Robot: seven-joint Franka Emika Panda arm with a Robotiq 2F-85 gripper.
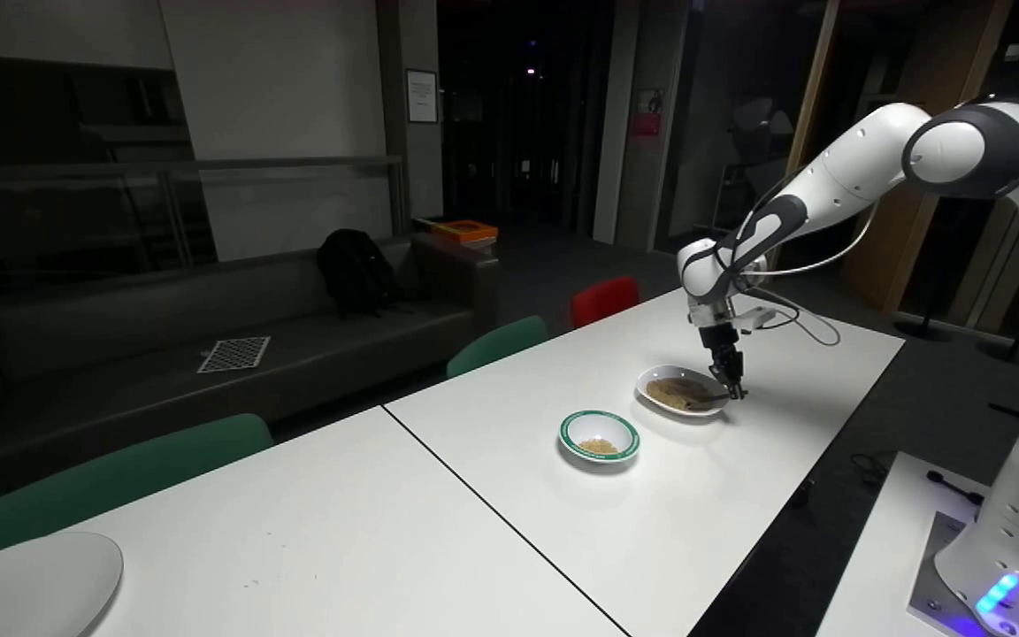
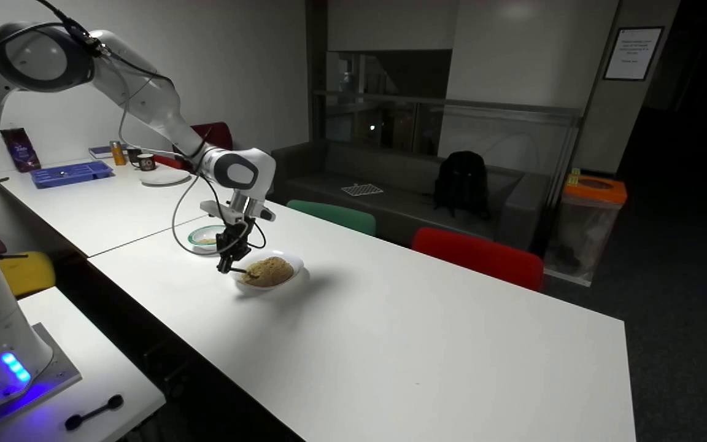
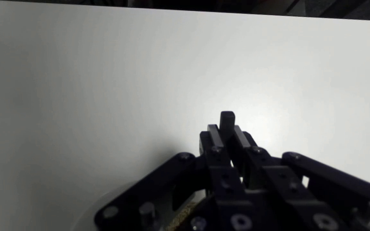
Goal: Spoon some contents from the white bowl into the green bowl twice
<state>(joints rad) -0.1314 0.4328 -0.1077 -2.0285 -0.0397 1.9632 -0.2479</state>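
Note:
In both exterior views the white bowl (image 1: pixel 678 372) (image 2: pixel 297 261) stands on the table, with a mound of tan-brown contents (image 1: pixel 670 390) (image 2: pixel 272 270) in it. My gripper (image 1: pixel 736 389) (image 2: pixel 225 265) is at the bowl's edge, shut on a dark spoon (image 2: pixel 240 271), which reaches over the rim into the contents; its tip is hard to make out. From between the fingers in the wrist view, the handle end of the spoon (image 3: pixel 227 119) sticks out. Close by, the green bowl (image 1: pixel 566 433) (image 2: pixel 192 237) holds a small patch of contents (image 1: pixel 599 447).
A white plate (image 1: pixel 23 584) (image 2: pixel 165 177) lies farther along the table, with a blue tray (image 2: pixel 71 174) and mugs (image 2: pixel 146 162) near it. Green chairs (image 1: pixel 111 473) (image 2: pixel 332 213) and a red chair (image 2: pixel 479 255) line one long edge. The arm's cables loop beside the gripper.

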